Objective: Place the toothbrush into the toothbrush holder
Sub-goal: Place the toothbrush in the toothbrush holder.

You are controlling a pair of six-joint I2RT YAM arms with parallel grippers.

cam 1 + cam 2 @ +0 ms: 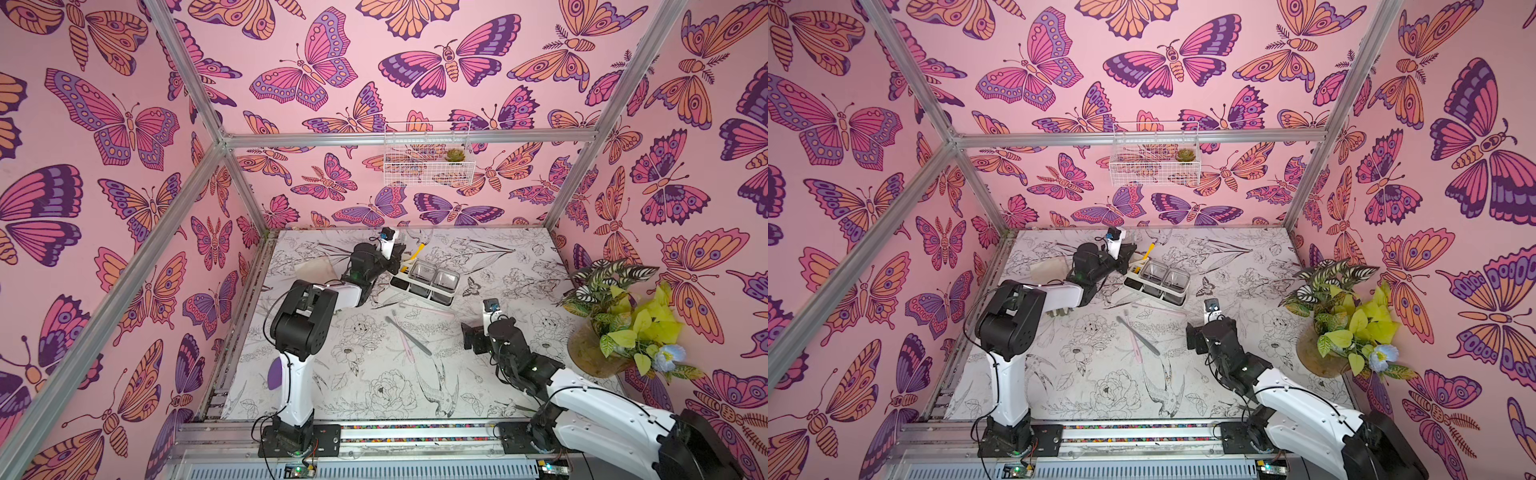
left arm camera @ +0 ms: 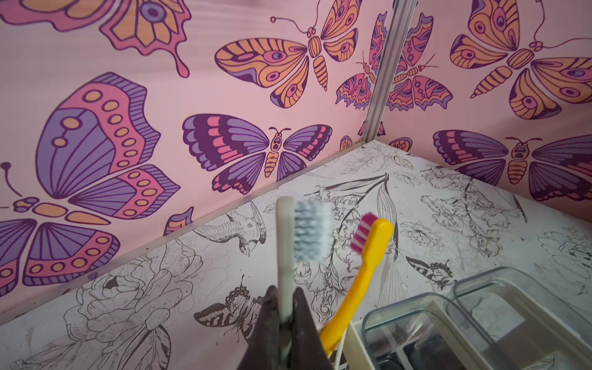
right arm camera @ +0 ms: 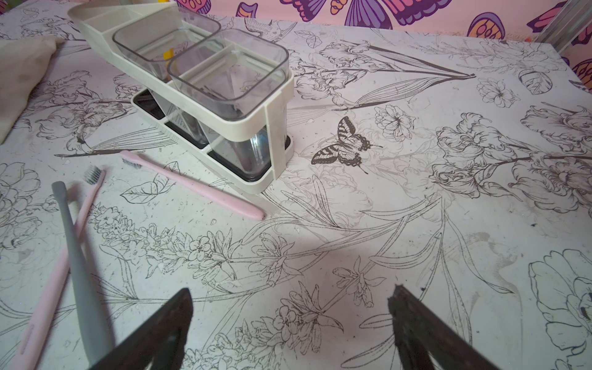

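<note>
My left gripper (image 2: 285,299) is shut on the handle of a pale toothbrush (image 2: 284,243) with light blue bristles, held upright, head up, beside the slot end of the toothbrush holder (image 2: 357,342). A yellow toothbrush (image 2: 362,272) leans in that slot end. In both top views the left gripper (image 1: 401,252) (image 1: 1130,254) sits at the holder's (image 1: 409,293) (image 1: 1144,291) back-left end. My right gripper (image 3: 291,298) (image 1: 467,334) is open over bare table, in front and to the right of the holder (image 3: 278,128).
A grey toothbrush (image 3: 77,256) (image 1: 409,336) and two pink ones (image 3: 192,185) (image 3: 57,266) lie on the table in front of the holder. A beige cloth (image 1: 316,268) lies at back left, a potted plant (image 1: 615,316) at the right, a wire basket (image 1: 428,153) on the back wall.
</note>
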